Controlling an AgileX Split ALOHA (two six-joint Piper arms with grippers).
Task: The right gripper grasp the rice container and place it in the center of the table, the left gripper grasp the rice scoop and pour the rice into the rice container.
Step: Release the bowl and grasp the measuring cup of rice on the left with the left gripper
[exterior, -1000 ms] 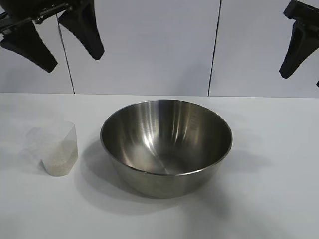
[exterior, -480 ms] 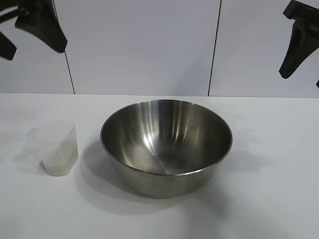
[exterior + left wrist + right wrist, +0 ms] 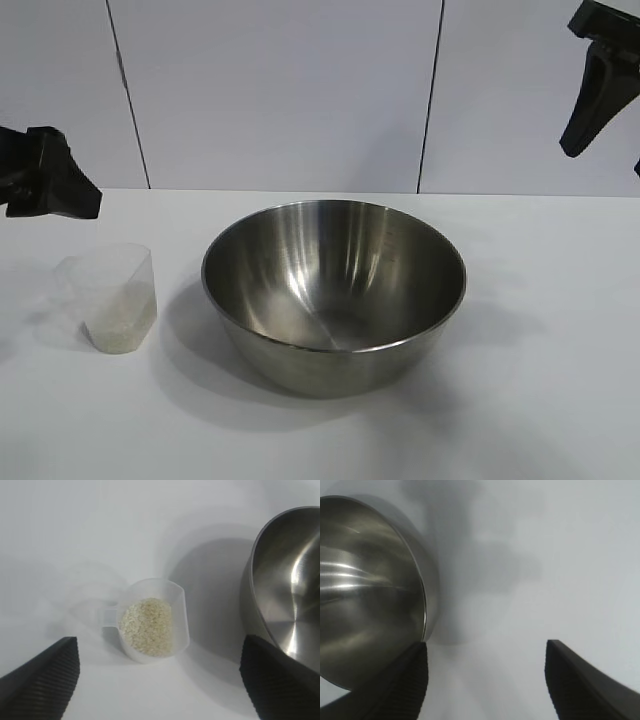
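rice container (image 3: 334,293) sits mid-tabletop (image 3: 540,400), empty. rice scoop (image 3: 112,298) ungrasped, holding rice (image 3: 147,625). left end effector (image 3: 159,680) open; right end effector (image 3: 485,680) open, empty. pour pending.

Steel rice container (image 3: 334,290) upright mid-table; rice scoop (image 3: 112,297) beside, part-filled.

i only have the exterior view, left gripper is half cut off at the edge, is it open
Observer: Yes, the left gripper is open, empty, its fingers wide apart, with the rice scoop on the table ahead.
Operator: rice in the scoop?
Observer: Yes, the rice covers its bottom.
Operator: and the right gripper?
Observer: The right gripper is open, empty, beside the rice container, not touching it.
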